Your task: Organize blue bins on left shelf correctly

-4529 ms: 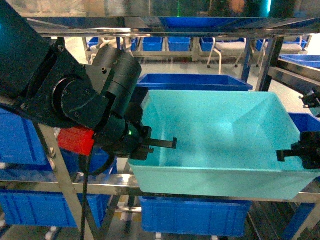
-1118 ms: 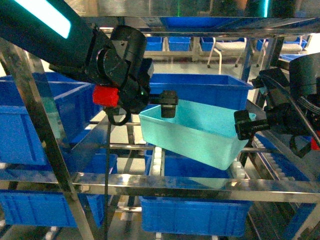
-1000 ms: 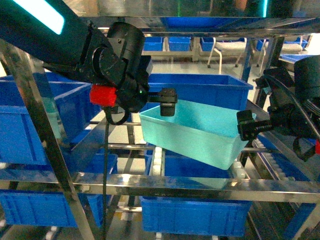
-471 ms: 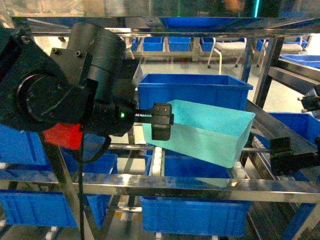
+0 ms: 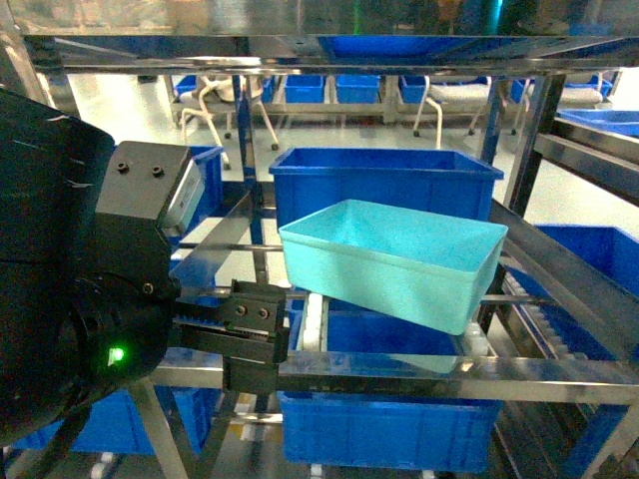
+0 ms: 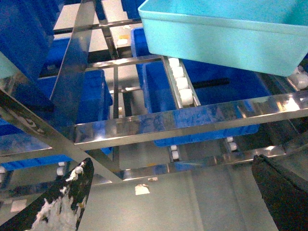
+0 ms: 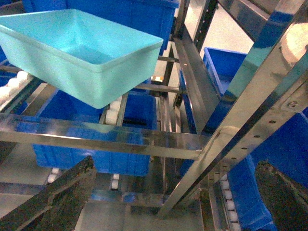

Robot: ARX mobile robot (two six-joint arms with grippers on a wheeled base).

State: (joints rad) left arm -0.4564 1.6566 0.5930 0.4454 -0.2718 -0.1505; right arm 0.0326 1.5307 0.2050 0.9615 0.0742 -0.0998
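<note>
The light turquoise blue bin (image 5: 394,261) rests tilted on the white roller tracks of the steel left shelf (image 5: 429,375), with no gripper touching it. It also shows at the top of the left wrist view as the bin (image 6: 226,38) and at the upper left of the right wrist view as the bin (image 7: 82,48). My left gripper (image 5: 255,344) hangs in front of the shelf's front rail, low and left of the bin. In its own view the left gripper (image 6: 168,192) is open and empty. The right gripper (image 7: 173,197) is open and empty too, below the front rail (image 7: 96,137).
A dark blue crate (image 5: 384,180) stands right behind the turquoise bin, another (image 5: 389,429) on the tier below, and one more (image 5: 599,249) at the right. A slanted steel upright (image 7: 250,110) crosses close in front of the right gripper. More crates line the left side (image 6: 29,43).
The left gripper has left the bin's left rim and drawn back and up toward the camera. The right arm has gone out of the head view. The bin stays on the rollers.
</note>
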